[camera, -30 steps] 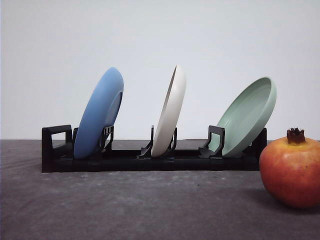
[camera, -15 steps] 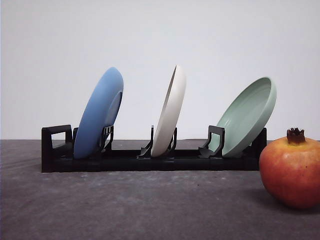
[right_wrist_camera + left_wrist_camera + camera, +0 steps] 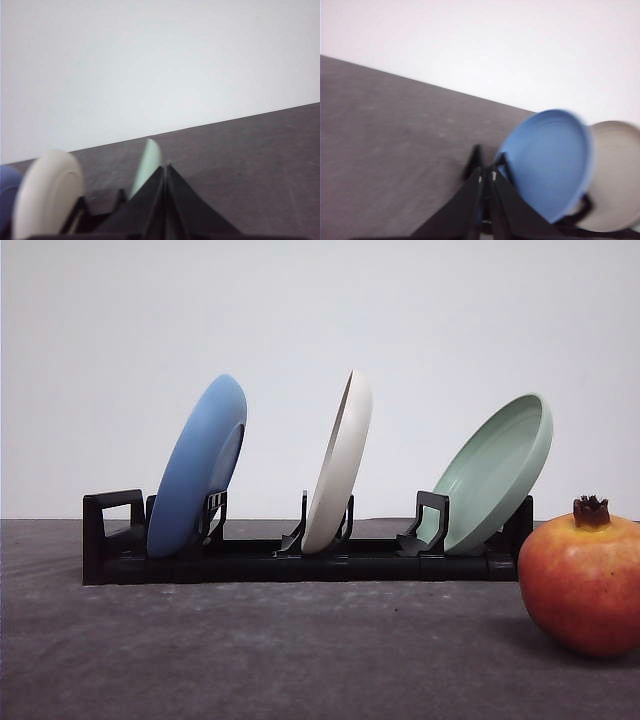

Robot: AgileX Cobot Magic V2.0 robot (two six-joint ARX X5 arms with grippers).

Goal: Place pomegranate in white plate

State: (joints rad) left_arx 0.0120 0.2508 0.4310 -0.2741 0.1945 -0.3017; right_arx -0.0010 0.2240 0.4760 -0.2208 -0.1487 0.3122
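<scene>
Front view: the pomegranate (image 3: pixel 582 577) sits on the near right of the table (image 3: pixel 270 650). A black rack (image 3: pixel 300 558) farther back holds the blue plate (image 3: pixel 196 468), white plate (image 3: pixel 339 464) and green plate (image 3: pixel 495 472) on edge.

Left wrist view: left gripper (image 3: pixel 486 176) closed, empty, near the blue plate (image 3: pixel 547 167).

Right wrist view: right gripper (image 3: pixel 165 170) closed, empty, before the green plate (image 3: pixel 146 164); white plate (image 3: pixel 47 192) beside.

I can read no text, label, brand, number or sign anywhere here (I checked every feed). The blue plate (image 3: pixel 197 468), the white plate (image 3: pixel 339 464), the pale green plate (image 3: pixel 495 472) and the black rack (image 3: pixel 250 558) all carry plain, unmarked surfaces.
</scene>
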